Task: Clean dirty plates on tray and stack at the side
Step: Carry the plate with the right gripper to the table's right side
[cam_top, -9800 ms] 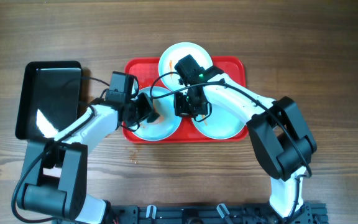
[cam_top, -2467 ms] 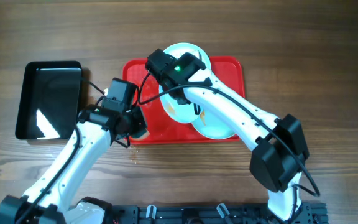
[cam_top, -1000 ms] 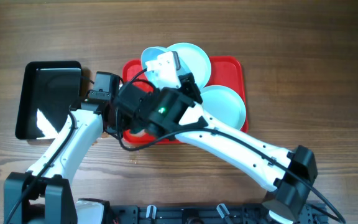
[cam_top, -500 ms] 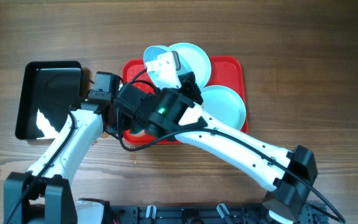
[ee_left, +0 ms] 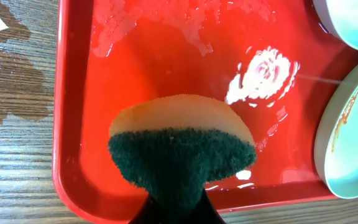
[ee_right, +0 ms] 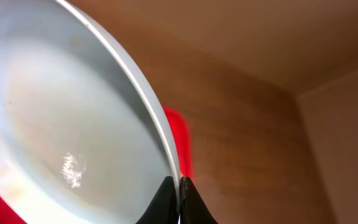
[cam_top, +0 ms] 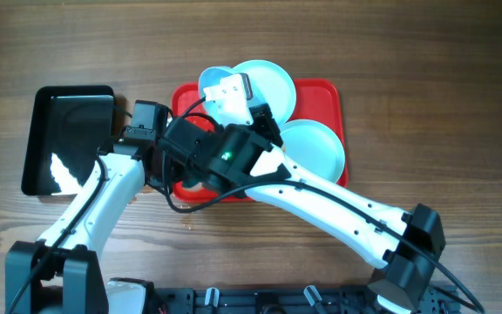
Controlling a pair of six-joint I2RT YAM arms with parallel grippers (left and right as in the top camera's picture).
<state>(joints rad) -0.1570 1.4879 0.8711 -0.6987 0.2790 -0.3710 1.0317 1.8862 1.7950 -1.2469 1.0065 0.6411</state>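
Over the far left corner of the tray, my right gripper is clamped on the rim of one plate, holding it tilted up off the red surface. A second plate lies flat at the far edge, and a third plate lies toward the right with an orange smear by its rim. Near the left front corner my left gripper is squeezed tight on a sponge, its green scouring face toward the wrist camera and yellow foam behind, over the wet tray floor.
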